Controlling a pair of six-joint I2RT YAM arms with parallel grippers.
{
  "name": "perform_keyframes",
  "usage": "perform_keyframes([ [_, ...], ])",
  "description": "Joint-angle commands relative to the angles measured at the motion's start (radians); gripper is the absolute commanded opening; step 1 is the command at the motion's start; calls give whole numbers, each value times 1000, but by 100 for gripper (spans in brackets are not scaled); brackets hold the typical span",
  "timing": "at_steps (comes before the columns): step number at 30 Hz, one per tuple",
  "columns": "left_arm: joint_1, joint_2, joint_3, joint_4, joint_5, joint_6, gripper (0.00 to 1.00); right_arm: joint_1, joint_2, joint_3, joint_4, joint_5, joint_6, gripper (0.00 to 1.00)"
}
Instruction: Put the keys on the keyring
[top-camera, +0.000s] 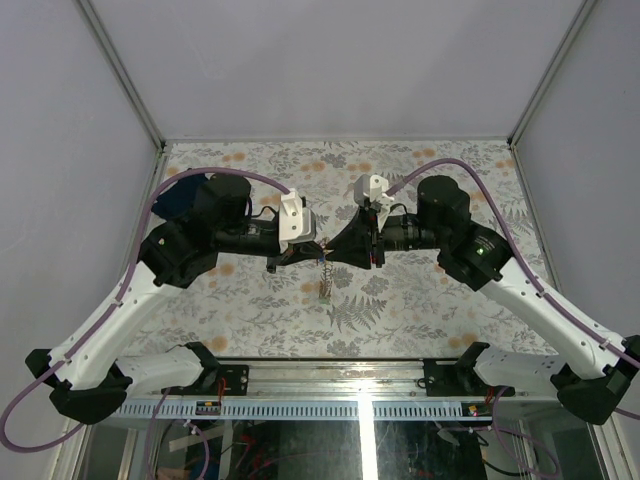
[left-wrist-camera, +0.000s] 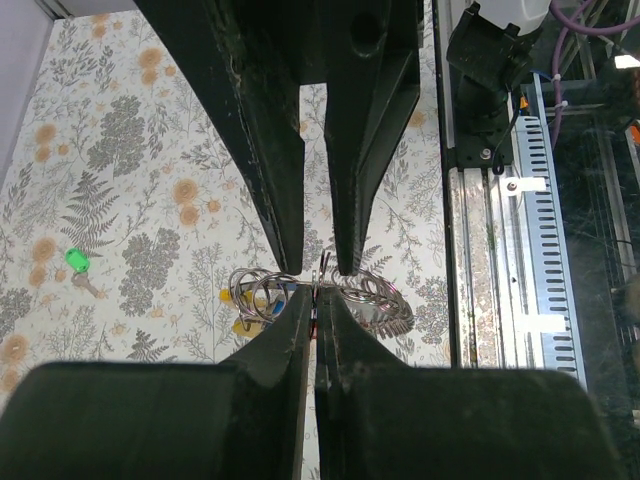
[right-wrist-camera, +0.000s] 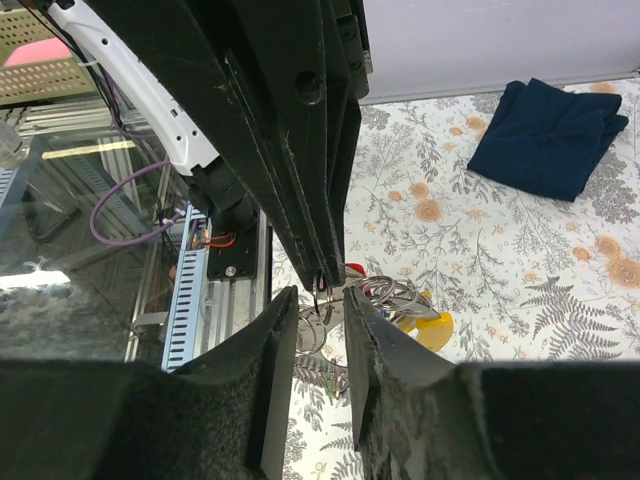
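while the keyring (left-wrist-camera: 375, 295) is held up off the table, the job looks only partly done. some yellow keys (right-wrist-camera: 432, 330) hang right by the ring and seem to be on it, but i cannot be sure.

the left pincer (left-wrist-camera: 315, 293) is shut tight, and its tips pinch the thin wire of the ring. the right pincer (right-wrist-camera: 320, 292) meets it from the other side, tip to tip. its two fingers stand a little apart with a bit of the ring in the gap, and they do not look like they squeeze it. so i think the left one does the holding.

a short chain (top-camera: 325, 280) hangs down from the ring. further out, a green key (left-wrist-camera: 76, 260) lies flat on the flowery table (left-wrist-camera: 150, 150), well apart from the ring, so it is not on yet. i see a red and a blue key by the ring. far off near the back wall sits a folded dark blue cloth (right-wrist-camera: 548, 135).
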Motion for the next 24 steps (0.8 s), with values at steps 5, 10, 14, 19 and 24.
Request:
perform_keyframes([
  [5, -9, -2, 40, 28, -14, 13, 0, 0, 19, 53, 11, -20, 1, 24],
  [10, -9, 0, 43, 28, -13, 14, 0, -2, 23, 50, 11, -20, 0, 23],
  [14, -10, -2, 43, 29, -14, 14, 0, -1, 26, 53, 11, -29, 3, 6],
  [19, -10, -11, 42, 32, -13, 12, 0, -1, 6, 55, 9, -11, -14, 0],
  [24, -9, -55, 0, 100, 5, -13, 10, 0, -50, 21, 74, -18, -9, 0],
])
